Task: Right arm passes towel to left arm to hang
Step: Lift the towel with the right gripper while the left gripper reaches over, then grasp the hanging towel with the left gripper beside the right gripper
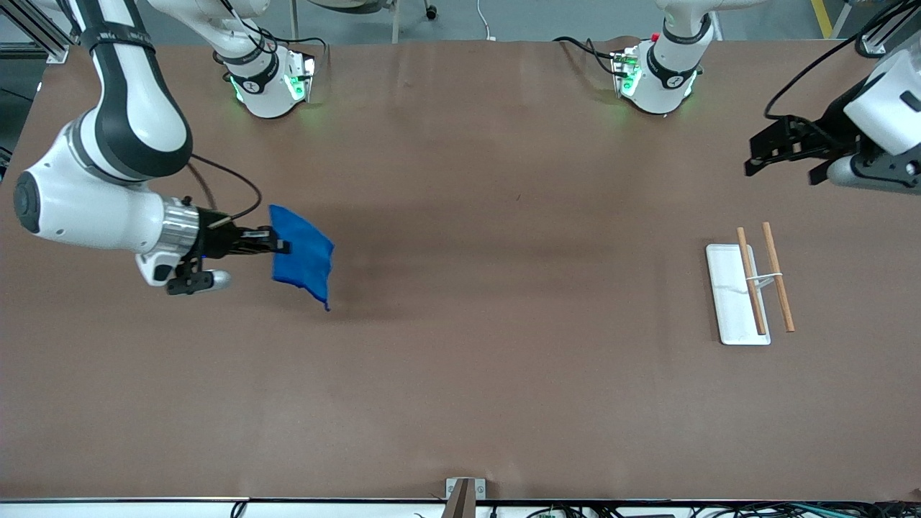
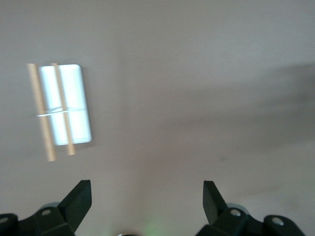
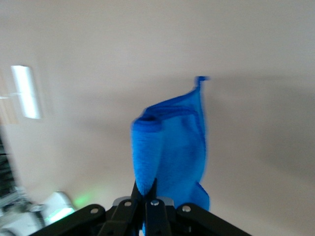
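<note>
The bright blue towel (image 1: 304,260) hangs in the air over the right arm's end of the table, pinched at one edge by my right gripper (image 1: 282,247), which is shut on it. In the right wrist view the towel (image 3: 172,142) droops from the gripper (image 3: 151,189), its corner loop sticking out. My left gripper (image 1: 754,160) is open and empty, held in the air over the left arm's end of the table; its fingertips (image 2: 82,194) stand wide apart in the left wrist view. The rack (image 1: 764,280), two wooden rods on a wire stand, rises from a white base.
The white base (image 1: 728,302) of the rack lies toward the left arm's end of the table; it also shows in the left wrist view (image 2: 74,105). The brown table (image 1: 504,288) spreads between the two arms. A small bracket (image 1: 464,493) sits at the table's near edge.
</note>
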Tool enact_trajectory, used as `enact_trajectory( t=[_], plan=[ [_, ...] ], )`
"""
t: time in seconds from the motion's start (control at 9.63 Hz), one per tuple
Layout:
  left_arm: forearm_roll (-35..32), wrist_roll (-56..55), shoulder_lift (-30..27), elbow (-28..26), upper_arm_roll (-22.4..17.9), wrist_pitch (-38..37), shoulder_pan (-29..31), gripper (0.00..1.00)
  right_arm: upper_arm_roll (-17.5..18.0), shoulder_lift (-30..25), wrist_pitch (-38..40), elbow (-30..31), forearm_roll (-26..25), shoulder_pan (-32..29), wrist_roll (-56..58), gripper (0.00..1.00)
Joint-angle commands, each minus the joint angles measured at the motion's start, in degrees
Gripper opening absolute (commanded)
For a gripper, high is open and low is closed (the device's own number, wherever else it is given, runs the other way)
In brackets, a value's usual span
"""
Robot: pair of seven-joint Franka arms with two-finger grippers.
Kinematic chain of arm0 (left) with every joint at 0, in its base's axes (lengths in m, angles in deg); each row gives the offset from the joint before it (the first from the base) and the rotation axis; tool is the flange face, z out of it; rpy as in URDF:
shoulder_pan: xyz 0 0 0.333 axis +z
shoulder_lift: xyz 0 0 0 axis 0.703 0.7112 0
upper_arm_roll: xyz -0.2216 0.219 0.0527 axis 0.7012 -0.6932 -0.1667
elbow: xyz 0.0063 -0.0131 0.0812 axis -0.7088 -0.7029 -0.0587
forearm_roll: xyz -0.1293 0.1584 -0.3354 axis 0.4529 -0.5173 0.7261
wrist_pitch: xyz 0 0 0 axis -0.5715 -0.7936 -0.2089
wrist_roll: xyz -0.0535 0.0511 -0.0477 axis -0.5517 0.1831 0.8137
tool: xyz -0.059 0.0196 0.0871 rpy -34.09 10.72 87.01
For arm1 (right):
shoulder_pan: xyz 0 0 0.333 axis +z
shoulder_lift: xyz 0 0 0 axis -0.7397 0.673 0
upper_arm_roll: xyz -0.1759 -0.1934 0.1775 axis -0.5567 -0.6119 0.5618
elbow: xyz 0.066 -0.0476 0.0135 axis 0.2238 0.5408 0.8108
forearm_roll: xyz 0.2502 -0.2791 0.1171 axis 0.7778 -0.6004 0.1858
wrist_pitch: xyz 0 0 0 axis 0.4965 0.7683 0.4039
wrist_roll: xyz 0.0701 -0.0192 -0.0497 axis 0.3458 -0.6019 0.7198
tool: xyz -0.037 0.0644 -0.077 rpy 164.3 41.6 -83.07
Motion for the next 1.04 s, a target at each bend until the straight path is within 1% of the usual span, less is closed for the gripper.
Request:
enact_trajectory(
  t=[0.0,0.1,0.21,0.31,0.42,0.62,0.73,0.83,0.93],
  plan=[
    [10.2,0.8,5.7,-0.8,0.1,1.0,2.6,1.0,4.6,1.0,-5.5,-0.8,12.5,0.6,-0.1,0.0],
    [17.4,1.0,7.6,-1.2,0.0,1.0,3.3,1.0,8.2,2.0,-11.0,-0.9,19.5,1.4,-0.4,0.0],
    [25.3,1.0,8.9,-3.7,0.0,1.0,4.4,1.0,12.1,3.6,-16.1,-1.1,26.7,1.6,-0.4,0.0],
    [33.2,1.0,9.9,-6.4,0.0,1.0,4.9,1.0,15.8,4.9,-18.8,-2.5,32.2,1.7,-0.4,0.0],
    [39.5,1.0,10.8,-7.8,0.0,0.9,4.9,1.0,18.3,5.5,-19.5,-3.4,36.1,1.7,-0.4,0.0],
    [44.9,3.0,12.7,-8.1,0.8,0.9,4.4,1.0,20.4,5.5,-19.5,-3.7,43.1,2.7,-0.4,0.0],
    [47.5,9.5,14.3,-9.1,0.9,0.8,4.0,1.0,21.2,5.6,-19.5,-3.7,46.6,3.0,-0.4,0.0],
    [53.6,17.8,15.7,-12.7,1.1,0.8,4.0,1.0,21.8,5.7,-19.9,-3.7,49.4,3.6,0.4,0.0],
    [60.6,25.3,18.7,-15.9,1.7,0.8,3.9,1.0,22.0,5.8,-22.3,-4.2,52.2,5.5,1.6,0.0]
  ],
)
